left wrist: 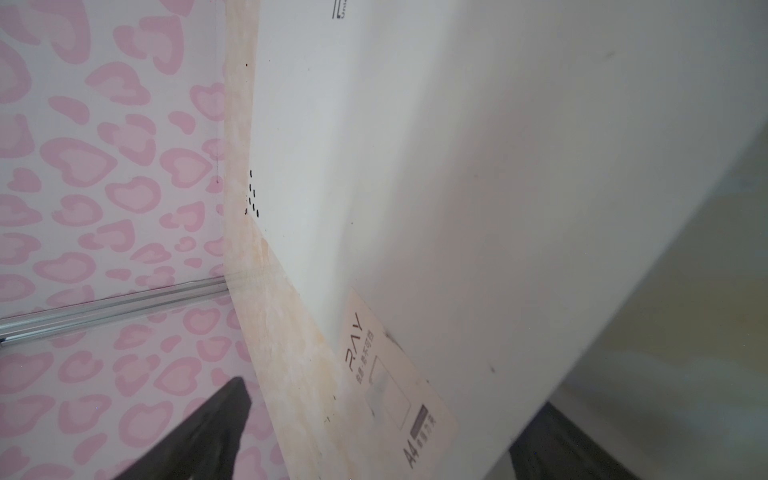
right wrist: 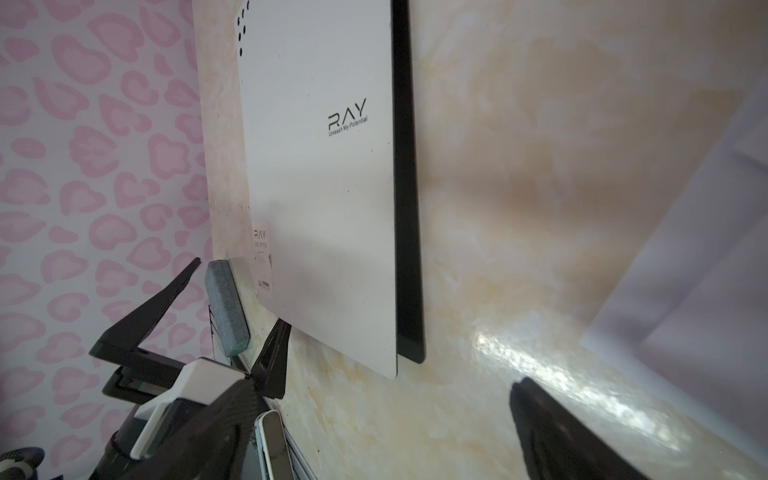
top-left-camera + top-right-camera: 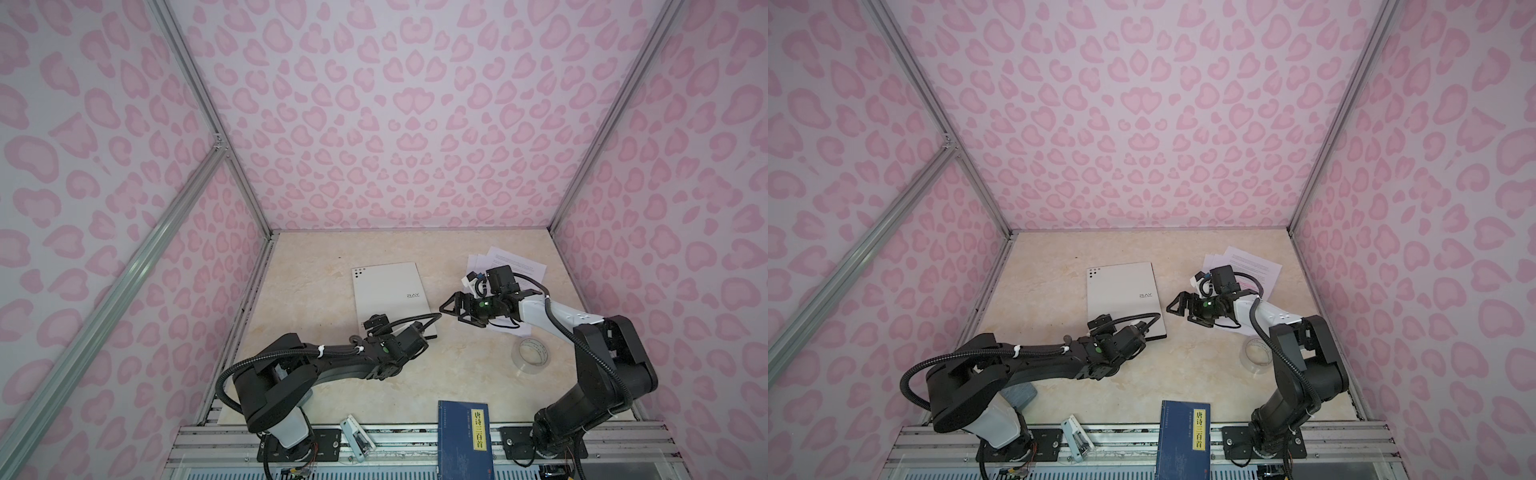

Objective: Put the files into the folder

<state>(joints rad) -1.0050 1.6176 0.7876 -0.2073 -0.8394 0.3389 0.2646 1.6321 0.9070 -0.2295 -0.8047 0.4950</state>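
The folder [image 3: 390,293] [image 3: 1122,291] lies shut and flat in mid-table, white-grey face up with the "RAY" logo [image 2: 347,114]. A black edge shows along its right side in the right wrist view. My left gripper [image 3: 428,334] [image 3: 1144,332] is at the folder's near edge, open. In the left wrist view the folder [image 1: 415,187] fills the space between its fingers [image 1: 216,424]. My right gripper [image 3: 451,308] [image 3: 1177,305] hovers open just right of the folder, holding nothing. The files [image 3: 513,262] [image 3: 1252,266] lie fanned at the back right, partly hidden under the right arm.
A clear tape roll [image 3: 532,353] sits by the right arm. A dark blue book [image 3: 463,436] overhangs the front edge, next to a small white device [image 3: 357,434]. A grey block [image 3: 1021,395] lies near the left arm's base. Pink patterned walls close in three sides.
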